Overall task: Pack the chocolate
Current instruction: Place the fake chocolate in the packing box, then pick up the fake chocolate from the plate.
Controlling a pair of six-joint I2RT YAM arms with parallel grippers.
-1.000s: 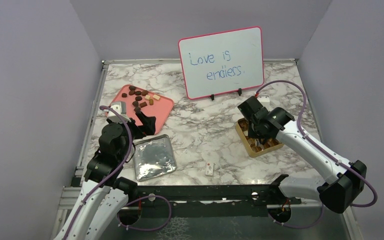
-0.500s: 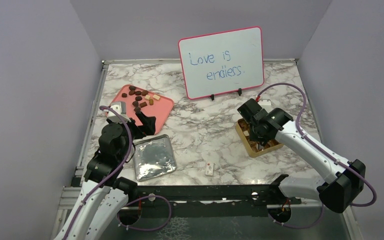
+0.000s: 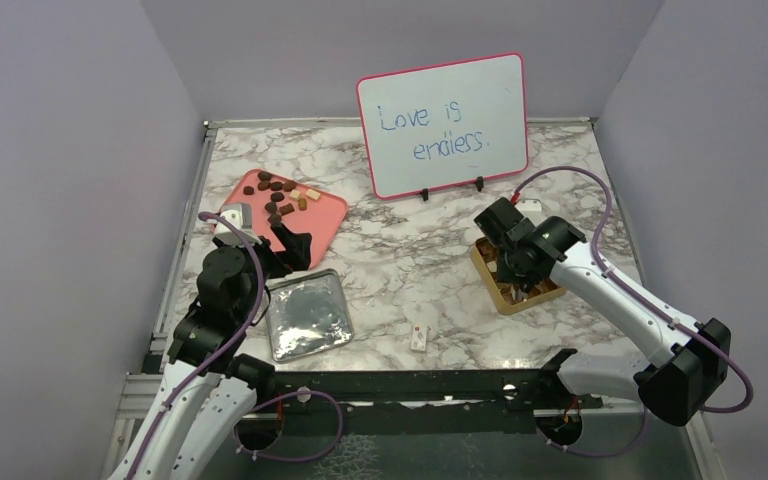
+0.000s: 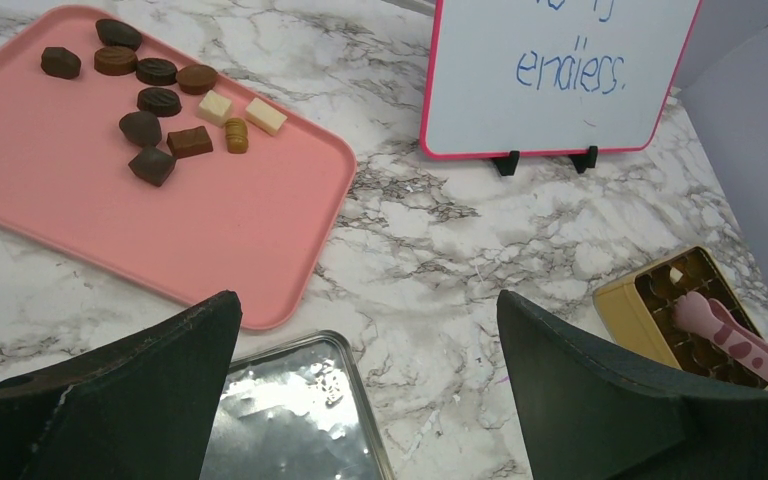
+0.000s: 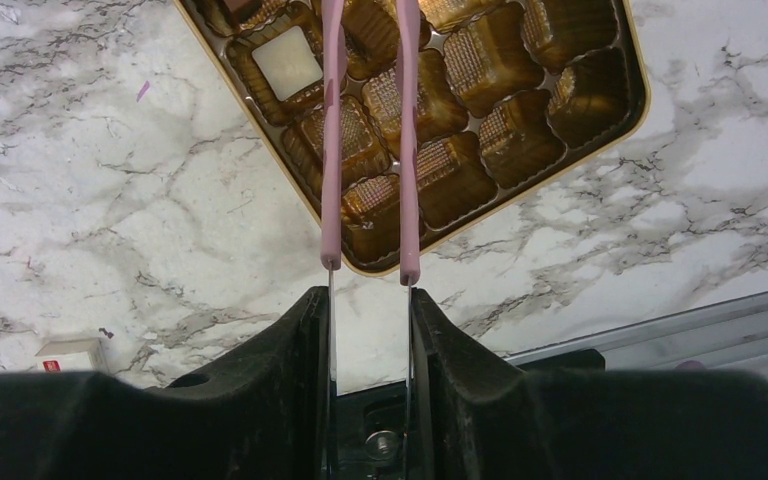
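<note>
Several chocolate pieces point(image 3: 280, 195), mostly dark brown with a few tan or cream ones, lie on a pink tray point(image 3: 322, 215). They also show in the left wrist view point(image 4: 160, 100). My left gripper point(image 3: 298, 250) is open and empty above the tray's near edge point(image 4: 365, 300). My right gripper point(image 3: 515, 262) is shut on pink tongs point(image 5: 407, 150). The tongs reach over the gold box point(image 5: 480, 60), with their tips down in it. A white piece point(image 5: 288, 60) sits in one cell of the box. Most other cells look empty.
A silver lid point(image 3: 307, 315) lies below the pink tray. A small white tag point(image 3: 419, 338) lies on the marble near the front. A whiteboard point(image 3: 443, 125) stands at the back. Purple walls close in both sides.
My right gripper has shifted slightly over the gold box with the tongs. The left arm has not moved.
</note>
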